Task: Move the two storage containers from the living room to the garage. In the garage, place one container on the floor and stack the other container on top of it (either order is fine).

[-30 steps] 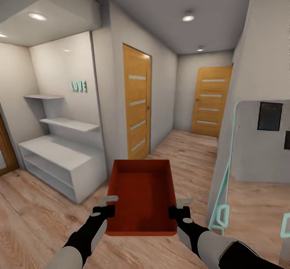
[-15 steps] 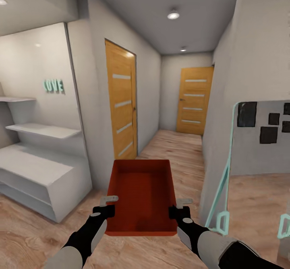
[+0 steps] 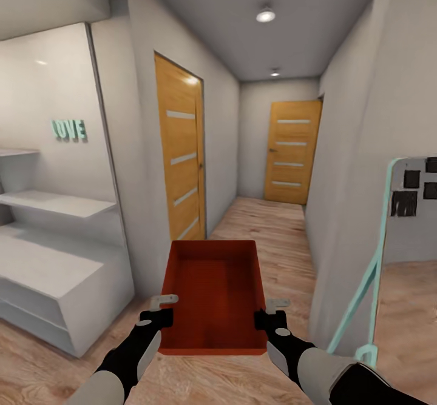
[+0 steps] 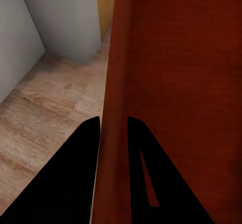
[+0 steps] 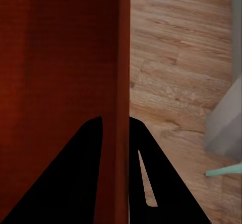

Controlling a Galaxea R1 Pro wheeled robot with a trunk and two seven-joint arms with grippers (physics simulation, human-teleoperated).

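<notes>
Tray: I carry one orange-red tray (image 3: pixel 212 296) level in front of me at 12 o'clock, open top up and empty, its long axis pointing down the hallway.
Left hand: my left hand (image 3: pixel 159 309) is clamped on the tray's left wall; in the left wrist view the two fingers (image 4: pixel 75 173) sit either side of that thin wall (image 4: pixel 115 133).
Right hand: my right hand (image 3: pixel 270 313) is clamped on the right wall the same way, the wall (image 5: pixel 121 108) running between the two fingers (image 5: pixel 85 173).
Where I am: a hallway with a light wood-plank floor (image 3: pixel 267 229); this is not the garage.
Progress: by my reading, this tray is in transit. No grey concrete floor or car is in sight, so setting it down is not yet done. Fetching the other tray and stacking are, as far as I can tell, left to do.
Left side: at 10 o'clock, white shelves (image 3: pixel 54 253) with a wall corner (image 3: pixel 130 211) near the tray's left edge; beyond it, a wooden door (image 3: pixel 179 168), shut.
Right side: at 2 o'clock, a wall edge (image 3: pixel 328 229) and a teal-framed panel (image 3: pixel 370 284) leaning close by.
Open room: the hallway runs clear at 12 o'clock to a far door (image 3: pixel 291 151), which looks shut. The passage is narrow, so I judge the tray should stay centred.
</notes>
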